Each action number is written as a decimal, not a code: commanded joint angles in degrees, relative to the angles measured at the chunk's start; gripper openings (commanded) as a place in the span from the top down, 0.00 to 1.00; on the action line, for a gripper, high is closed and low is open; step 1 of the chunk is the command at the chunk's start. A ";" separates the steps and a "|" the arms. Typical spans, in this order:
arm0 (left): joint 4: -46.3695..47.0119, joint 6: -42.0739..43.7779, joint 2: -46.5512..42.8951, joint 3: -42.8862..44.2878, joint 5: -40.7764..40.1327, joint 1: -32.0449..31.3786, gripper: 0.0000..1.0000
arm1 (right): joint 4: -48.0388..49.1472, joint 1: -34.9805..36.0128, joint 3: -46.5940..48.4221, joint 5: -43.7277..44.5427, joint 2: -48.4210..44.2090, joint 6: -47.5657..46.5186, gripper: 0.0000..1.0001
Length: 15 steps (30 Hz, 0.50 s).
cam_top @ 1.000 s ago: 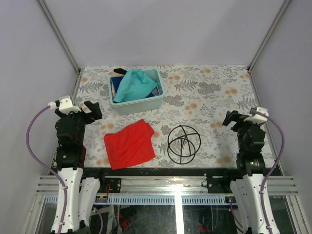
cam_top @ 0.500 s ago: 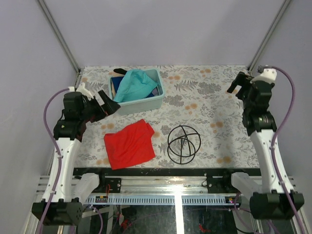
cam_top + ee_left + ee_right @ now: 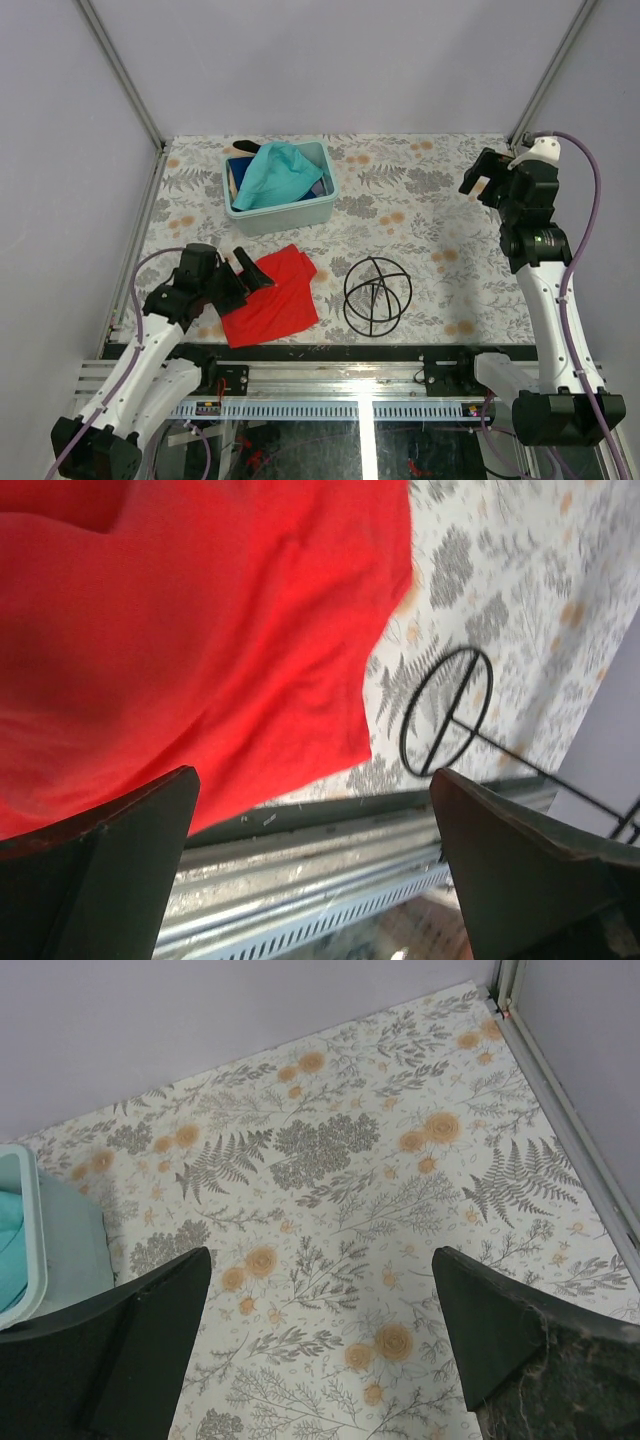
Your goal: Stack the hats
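Four hats to stack, and not one out on the worktop (image 3: pixel 430 210) yet: opening step, reaching stage, by the look of things. Crammed into the pale-teal bin (image 3: pixel 285 215) near the far left corner: the teal hat (image 3: pixel 275 175) heaped on top, with slivers beneath of what looks like the dark blue hat (image 3: pixel 321 187). Lying flat toward the near edge, left of centre: the red cloth (image 3: pixel 275 300), the left hand coming down to it. Just beside that, to the right and not touching, a black wire ball (image 3: pixel 377 290).

Left hand (image 3: pixel 252 270) low over the cloth's left side, fingers spread wide, gripping nothing. Right hand (image 3: pixel 477 172) up by the far right corner, likewise spread and empty, well apart from the bin.

Next move, probably: left hand on down to the red cloth, pinch a fold, lift clear of the worktop. Soft fabric, so expect sagging.

Only just showing in the bin: the tan and lavender hats, either side of the teal one. Cut off in the right wrist view: most of the bin, down to one corner at the left edge. Missing from the left wrist view: the bin altogether.
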 commanded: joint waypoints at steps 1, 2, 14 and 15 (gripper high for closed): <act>10.18 -11.21 -3.04 -5.83 -8.37 -0.55 0.00 | 3.02 0.30 -2.12 -1.82 -1.77 1.50 0.01; 11.58 -12.75 -2.76 -7.17 -9.14 -0.61 0.00 | 3.06 0.30 -2.18 -1.64 -1.90 1.32 0.01; 24.29 -20.19 11.48 -15.95 -9.86 5.19 0.00 | 3.36 0.38 -2.54 1.44 -3.28 -1.96 0.01; 25.43 -19.61 12.74 -16.13 -8.26 7.83 0.00 | 3.52 0.38 -2.60 1.43 -3.34 -1.92 0.01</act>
